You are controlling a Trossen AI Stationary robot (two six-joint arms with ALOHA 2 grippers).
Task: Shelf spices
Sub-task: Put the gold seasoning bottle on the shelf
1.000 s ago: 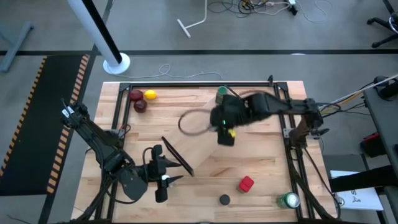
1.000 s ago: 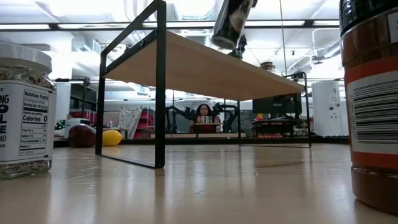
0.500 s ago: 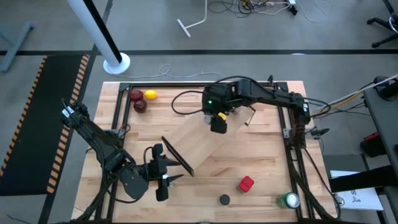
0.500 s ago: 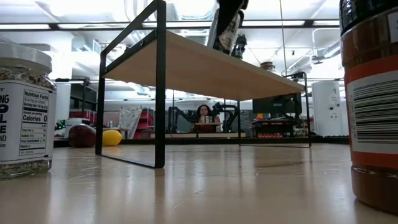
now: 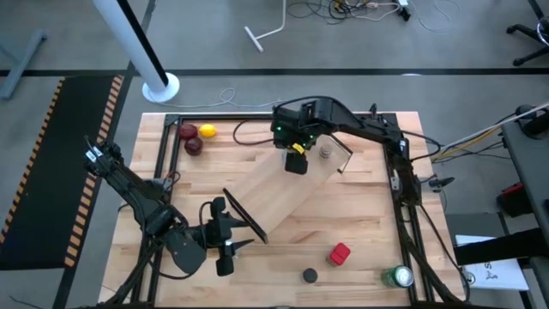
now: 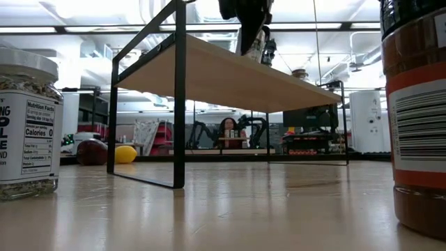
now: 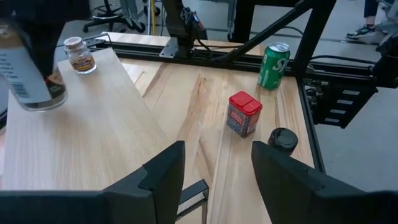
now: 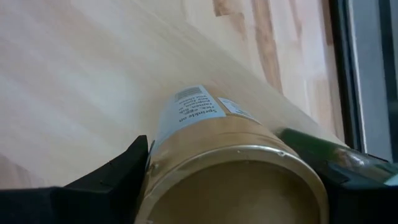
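The shelf [image 5: 287, 193], a light plank with black end bars, stands slanted across the table; a tiny jar [image 5: 326, 153] stands on its far end. My right gripper [image 5: 295, 160] is shut on a tan cylinder [image 7: 28, 74], held low over that end, slightly tilted. Whether its bottom touches the plank I cannot tell. My left gripper [image 7: 217, 180] stands open at the shelf's near end, with the end bar [image 7: 194, 191] showing between its fingers, untouched. On the table lie a red box [image 5: 340, 254] and a black-capped jar [image 5: 309, 275]. My right gripper pinches the tan cylinder between its two fingers by its side walls [image 8: 158, 152], close to the capped top end [image 8: 230, 186]. The fingers [image 8: 106, 180] come from above, pointing steeply down. The cylinder hangs below them, bottom end toward the plank.
Red and yellow fruit [image 5: 196, 137] lie at the far left corner and a green can [image 5: 397, 276] at the near right. Close to the low camera stand a white-capped jar [image 6: 24, 125] and a black-capped jar [image 6: 418, 118]. A black frame [image 5: 257, 118] rims the table.
My right gripper has carried the tan cylinder toward the table's far left, over the shelf's far end, and sunk somewhat toward the plank. It has stayed shut on the cylinder. The shelf has kept its place.
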